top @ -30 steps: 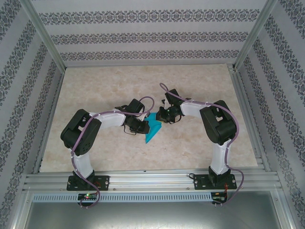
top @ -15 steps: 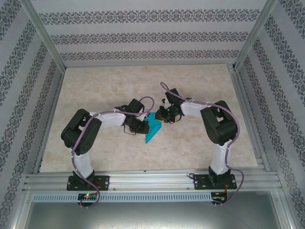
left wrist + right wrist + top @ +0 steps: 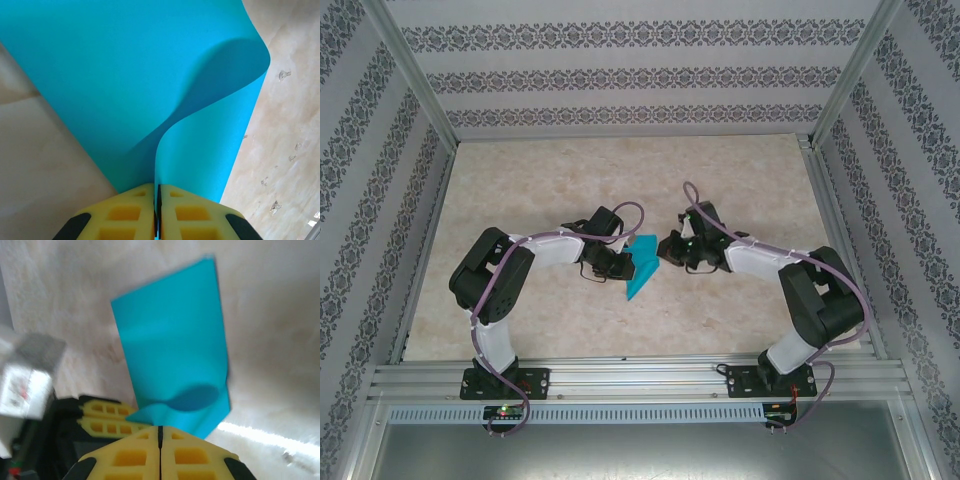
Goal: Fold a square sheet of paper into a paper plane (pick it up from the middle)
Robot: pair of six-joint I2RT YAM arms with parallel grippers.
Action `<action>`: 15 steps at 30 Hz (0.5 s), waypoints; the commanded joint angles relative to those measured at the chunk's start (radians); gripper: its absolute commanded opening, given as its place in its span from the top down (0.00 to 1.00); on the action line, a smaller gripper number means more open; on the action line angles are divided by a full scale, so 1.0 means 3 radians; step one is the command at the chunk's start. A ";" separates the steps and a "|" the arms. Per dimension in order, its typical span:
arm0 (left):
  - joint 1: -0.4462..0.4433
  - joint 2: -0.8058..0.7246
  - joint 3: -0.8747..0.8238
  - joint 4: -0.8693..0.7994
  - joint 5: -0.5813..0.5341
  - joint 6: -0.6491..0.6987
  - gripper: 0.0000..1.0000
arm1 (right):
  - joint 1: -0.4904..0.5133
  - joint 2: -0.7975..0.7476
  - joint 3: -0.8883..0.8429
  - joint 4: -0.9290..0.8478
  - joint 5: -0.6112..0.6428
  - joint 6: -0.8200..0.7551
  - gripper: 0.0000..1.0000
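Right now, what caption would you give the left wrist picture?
The left gripper pinches the curled turquoise paper over the marbled table.

The paper (image 3: 641,266) is plain turquoise, doubled over into a narrow shape that tapers toward the near side. It sits at the middle of the table (image 3: 520,190). Its upper layer bows up in a soft, uncreased curve.

Bright even light, right wrist view blurred
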 commanded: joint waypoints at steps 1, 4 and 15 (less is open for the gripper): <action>0.0036 0.0098 0.0051 -0.0040 0.0005 0.0076 0.88 | 0.0262 -0.0092 -0.0185 0.0416 0.0000 0.0340 0.95; 0.0033 0.0110 0.0058 -0.0039 0.0016 0.0077 0.88 | 0.0476 -0.0075 -0.0295 0.0553 0.0101 0.0502 0.95; 0.0032 0.0138 0.0086 -0.0060 0.0027 0.0091 0.88 | 0.0915 0.0260 -0.0281 0.0773 0.0181 0.0764 0.95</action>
